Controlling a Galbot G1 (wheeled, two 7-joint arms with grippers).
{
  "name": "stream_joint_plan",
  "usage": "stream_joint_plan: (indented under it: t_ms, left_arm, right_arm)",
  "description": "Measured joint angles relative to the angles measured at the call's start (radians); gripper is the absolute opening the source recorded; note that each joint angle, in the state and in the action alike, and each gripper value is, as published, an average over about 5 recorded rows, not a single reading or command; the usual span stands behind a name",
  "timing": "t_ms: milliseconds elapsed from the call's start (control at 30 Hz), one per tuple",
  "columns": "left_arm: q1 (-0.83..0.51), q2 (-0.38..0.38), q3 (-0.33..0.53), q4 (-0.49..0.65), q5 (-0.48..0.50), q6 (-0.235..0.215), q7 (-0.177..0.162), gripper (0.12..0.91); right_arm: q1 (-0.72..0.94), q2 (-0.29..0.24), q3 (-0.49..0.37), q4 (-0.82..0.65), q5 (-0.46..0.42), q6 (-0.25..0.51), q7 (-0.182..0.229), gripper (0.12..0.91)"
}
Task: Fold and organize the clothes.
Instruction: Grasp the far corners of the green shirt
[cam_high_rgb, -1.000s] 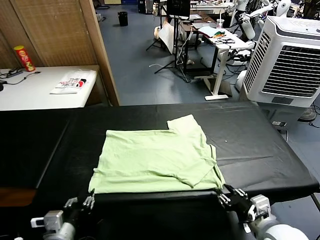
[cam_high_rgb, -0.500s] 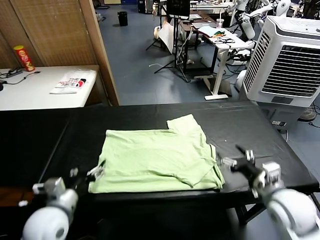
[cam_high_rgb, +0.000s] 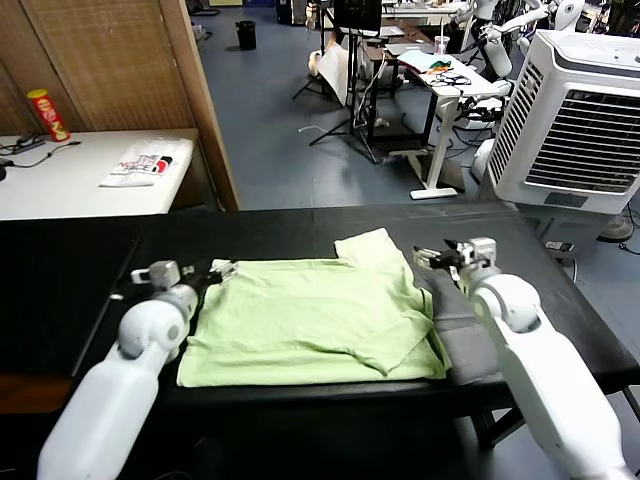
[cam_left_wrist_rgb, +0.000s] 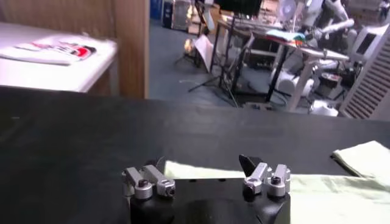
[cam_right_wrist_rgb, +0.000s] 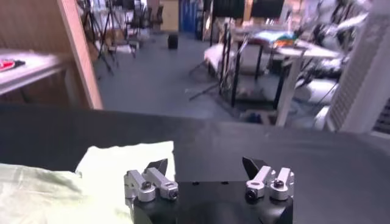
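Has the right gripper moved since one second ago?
Yes. The right gripper went from the table's near edge to the far side, beside the shirt's sleeve.

White arms, black silver-screwed tools

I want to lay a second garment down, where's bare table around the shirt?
Bare black table cover lies left of the shirt, and a strip behind it toward the far edge. Crowded at the shirt's far corners, where the left hand and right hand hover, both open.
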Motion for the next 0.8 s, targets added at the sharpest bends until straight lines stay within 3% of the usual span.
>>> stream_joint_plan:
  t_ms: [200, 467, 600, 800]
  left_arm:
    - [-0.084, -0.003, 0.036, 0.138, -0.007, 0.029, 0.028, 0.798]
    - [-0.116, -0.007, 0.043, 0.21, -0.013, 0.026, 0.05, 0.796]
    - [-0.114, -0.008, 0.042, 0.215, -0.02, 0.017, 0.045, 0.721]
    - [-0.102, -0.007, 0.041, 0.204, -0.021, 0.013, 0.047, 0.396]
  right_arm:
    - [0.077, 0.064, -0.041, -0.136, -0.028, -0.008, -0.022, 0.798]
    - [0.108, 0.113, -0.049, -0.208, -0.033, -0.026, -0.031, 0.773]
    - [0.105, 0.13, -0.043, -0.214, -0.032, -0.032, -0.032, 0.592]
    - [0.094, 0.141, -0.032, -0.217, -0.033, -0.018, -0.035, 0.26]
